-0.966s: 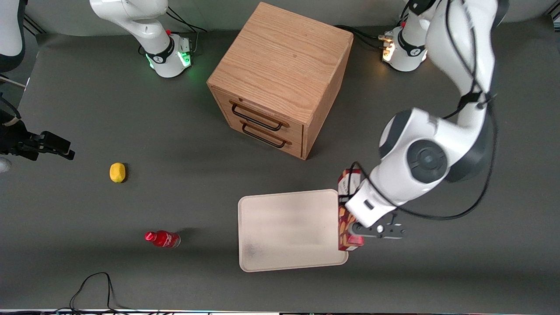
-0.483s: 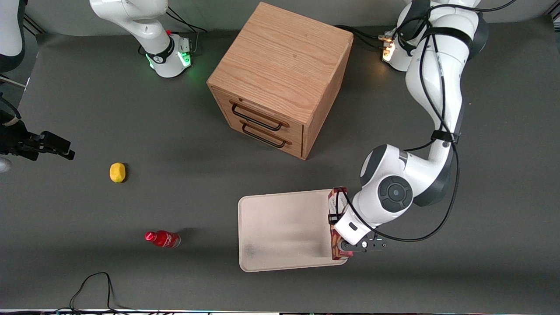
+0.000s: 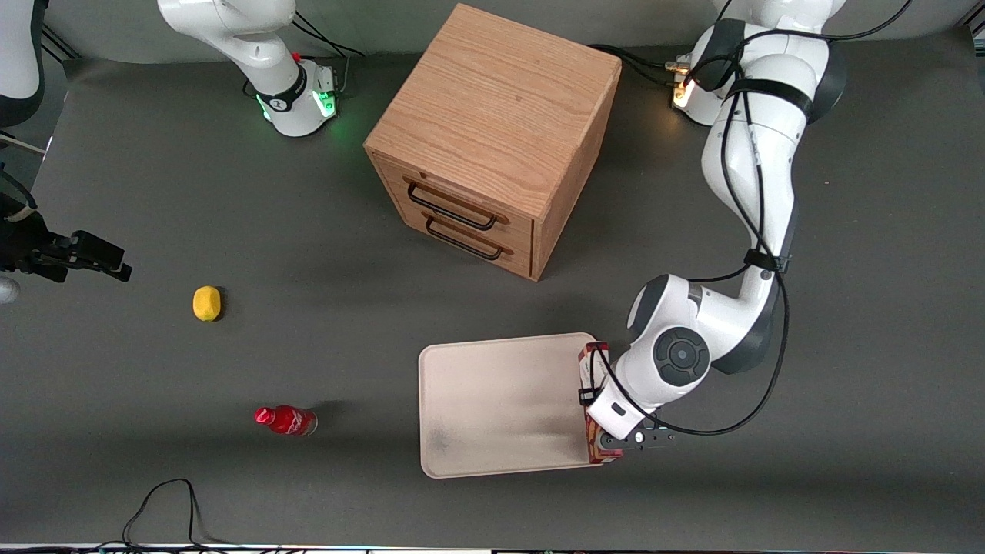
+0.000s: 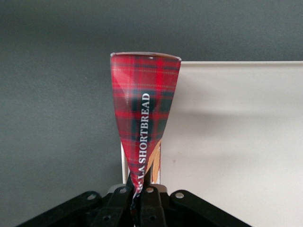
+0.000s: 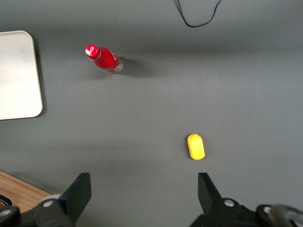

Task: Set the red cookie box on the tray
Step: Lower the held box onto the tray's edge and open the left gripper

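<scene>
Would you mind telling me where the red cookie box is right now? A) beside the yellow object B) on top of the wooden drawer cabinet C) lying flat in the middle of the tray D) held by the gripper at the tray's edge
D: the gripper is shut on the red cookie box, which stands along the edge of the tray nearest the working arm.

Red cookie box (image 3: 589, 369), long slim tartan carton marked SHORTBREAD, lying along the tray's edge at lower right of front view, pinched around its middle by the claw (image 3: 616, 446), tray (image 3: 500, 404) cream-white, rounded corners, flat on bench
</scene>
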Controlling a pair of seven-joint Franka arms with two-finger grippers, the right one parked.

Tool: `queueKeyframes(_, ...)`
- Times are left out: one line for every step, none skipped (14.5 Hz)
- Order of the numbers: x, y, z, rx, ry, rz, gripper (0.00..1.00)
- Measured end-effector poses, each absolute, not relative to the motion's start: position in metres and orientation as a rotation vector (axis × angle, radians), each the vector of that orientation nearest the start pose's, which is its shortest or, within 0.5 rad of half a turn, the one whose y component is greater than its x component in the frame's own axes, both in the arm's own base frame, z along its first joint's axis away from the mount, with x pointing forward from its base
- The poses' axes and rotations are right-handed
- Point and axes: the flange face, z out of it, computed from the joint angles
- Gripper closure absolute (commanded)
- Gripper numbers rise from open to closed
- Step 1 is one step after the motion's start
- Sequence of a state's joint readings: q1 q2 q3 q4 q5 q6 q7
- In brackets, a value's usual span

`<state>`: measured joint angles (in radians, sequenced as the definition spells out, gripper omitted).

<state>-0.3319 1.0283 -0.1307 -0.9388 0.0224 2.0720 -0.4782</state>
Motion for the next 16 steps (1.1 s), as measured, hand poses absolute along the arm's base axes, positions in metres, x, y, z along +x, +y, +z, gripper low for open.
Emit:
queueKeyframes(0.731, -0.32, 0.257, -3.266, -0.128, -0.094, 1.0)
queueKeyframes(0.73, -0.323, 0.256, -3.266, -0.135, -0.091, 1.0)
queueKeyframes(0.729, -0.325, 0.255, -3.266, -0.145, -0.09, 1.0)
queueKeyframes(0.729, -0.327, 0.253, -3.268, -0.152, -0.094, 0.81)
queueKeyframes(0.728, -0.328, 0.253, -3.268, -0.154, -0.096, 0.46)
queueKeyframes(0.729, -0.328, 0.252, -3.269, -0.155, -0.099, 0.02)
queueKeyframes(0.729, -0.328, 0.251, -3.268, -0.158, -0.1, 0.0)
queueKeyframes(0.729, -0.327, 0.25, -3.267, -0.16, -0.098, 0.0)
queueKeyframes(0.729, -0.327, 0.249, -3.266, -0.161, -0.096, 0.0)
queueKeyframes(0.729, -0.327, 0.249, -3.263, -0.162, -0.088, 0.0)
queueKeyframes(0.728, -0.326, 0.25, -3.257, -0.161, -0.068, 0.0)
queueKeyframes(0.727, -0.325, 0.252, -3.248, -0.159, -0.04, 0.0)
queueKeyframes(0.726, -0.323, 0.258, -3.237, -0.157, -0.013, 0.0)
queueKeyframes(0.725, -0.321, 0.268, -3.225, -0.149, 0.012, 0.0)
queueKeyframes(0.724, -0.318, 0.281, -3.213, -0.137, 0.034, 0.0)
queueKeyframes(0.721, -0.314, 0.297, -3.201, -0.114, 0.062, 0.0)
